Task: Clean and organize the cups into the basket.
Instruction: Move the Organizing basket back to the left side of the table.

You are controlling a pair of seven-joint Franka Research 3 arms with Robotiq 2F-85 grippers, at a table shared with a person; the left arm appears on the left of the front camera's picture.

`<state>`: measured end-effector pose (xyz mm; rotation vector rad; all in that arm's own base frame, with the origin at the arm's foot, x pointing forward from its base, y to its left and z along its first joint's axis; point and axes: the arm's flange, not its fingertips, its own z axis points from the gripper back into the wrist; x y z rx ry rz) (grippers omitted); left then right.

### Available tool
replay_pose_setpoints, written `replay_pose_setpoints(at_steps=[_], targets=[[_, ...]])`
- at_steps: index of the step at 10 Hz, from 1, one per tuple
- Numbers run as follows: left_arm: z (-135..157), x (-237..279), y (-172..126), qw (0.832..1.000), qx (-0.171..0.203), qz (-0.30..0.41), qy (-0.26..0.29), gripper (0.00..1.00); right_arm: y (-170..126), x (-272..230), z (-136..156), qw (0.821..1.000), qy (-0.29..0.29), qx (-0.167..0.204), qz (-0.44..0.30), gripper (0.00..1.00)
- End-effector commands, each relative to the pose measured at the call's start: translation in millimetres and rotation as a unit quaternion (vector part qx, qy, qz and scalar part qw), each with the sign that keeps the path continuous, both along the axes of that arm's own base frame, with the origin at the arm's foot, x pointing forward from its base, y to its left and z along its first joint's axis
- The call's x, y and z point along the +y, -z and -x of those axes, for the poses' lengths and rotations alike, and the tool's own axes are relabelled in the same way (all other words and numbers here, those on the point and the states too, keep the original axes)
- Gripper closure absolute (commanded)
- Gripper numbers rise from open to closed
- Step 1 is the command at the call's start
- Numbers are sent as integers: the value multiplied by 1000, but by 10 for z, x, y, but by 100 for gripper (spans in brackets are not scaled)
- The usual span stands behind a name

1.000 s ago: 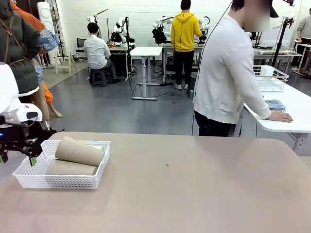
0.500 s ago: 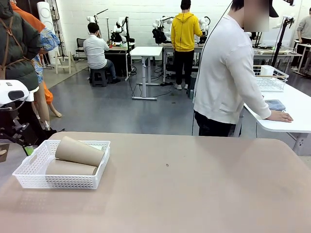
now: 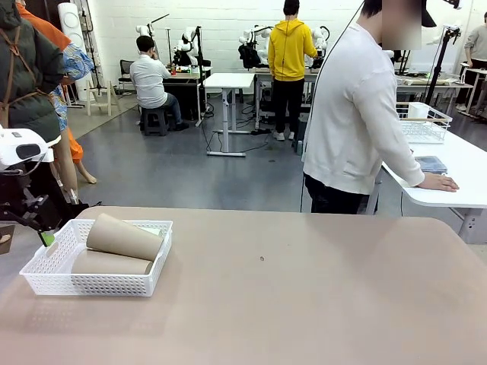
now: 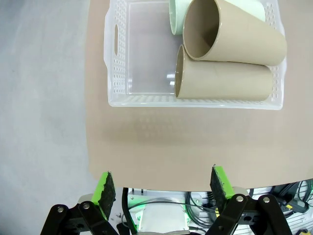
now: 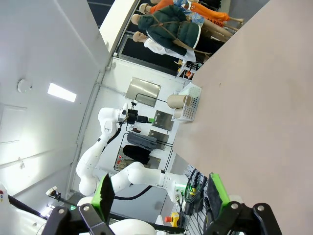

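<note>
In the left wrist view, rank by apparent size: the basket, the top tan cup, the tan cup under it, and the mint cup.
1. White basket, clearly largest.
2-3. Top tan cup and lower tan cup: look alike; the top one is nearer the camera, so unranked.
4. Mint cup, smallest as seen, though mostly hidden and cut off.

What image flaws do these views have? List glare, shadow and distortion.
Front view: even light, soft shadow under the basket. Left wrist view: sharp, faint shadow beside the basket, glossy sheen on its floor. Right wrist view: rolled sideways, wide-angle bending, bright ceiling lamp.
</note>
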<state>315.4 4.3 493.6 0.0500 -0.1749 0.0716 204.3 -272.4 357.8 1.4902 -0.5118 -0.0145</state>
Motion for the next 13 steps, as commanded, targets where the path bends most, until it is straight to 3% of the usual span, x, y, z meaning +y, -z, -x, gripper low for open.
replay_pose_setpoints(at_steps=[1,13], targets=[[35,5,-38,1000,-4,-5,6,0,0,-1,15,1000,1,-1,-1,0],[35,5,-38,1000,-4,-5,6,0,0,-1,15,1000,1,-1,-1,0]])
